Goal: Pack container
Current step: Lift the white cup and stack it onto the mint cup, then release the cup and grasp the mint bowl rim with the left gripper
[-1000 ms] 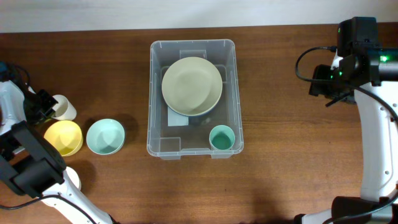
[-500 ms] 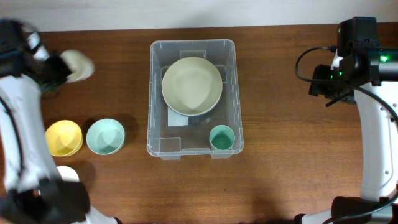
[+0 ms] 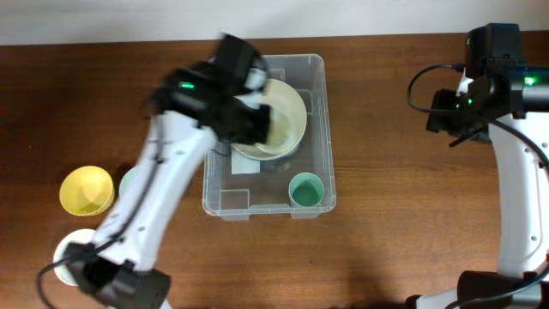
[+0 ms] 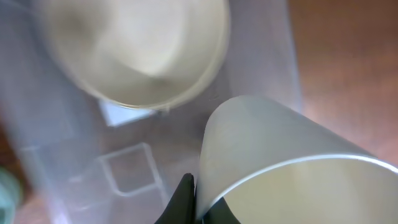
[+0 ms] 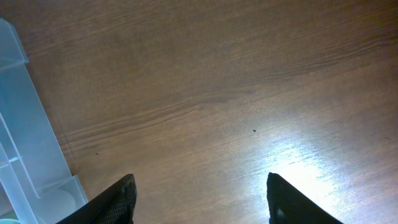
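The container (image 3: 327, 137), a clear bin, sits mid-bench with a large pale bowl (image 3: 290, 116) and a teal cup (image 3: 304, 190) inside. Half a second ago the left arm was over the far left of the bench. It has now swung right, and the left tool (image 3: 256, 118) hangs over the bin, clamped on a cream cup (image 4: 273, 162). The cup probably goes in next. The right tool (image 5: 202, 205), fingers apart, has not moved and hangs over bare bench to the right.

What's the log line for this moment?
left gripper: shut on cream cup, above container | right gripper: open, above table | container: holds large bowl, teal cup
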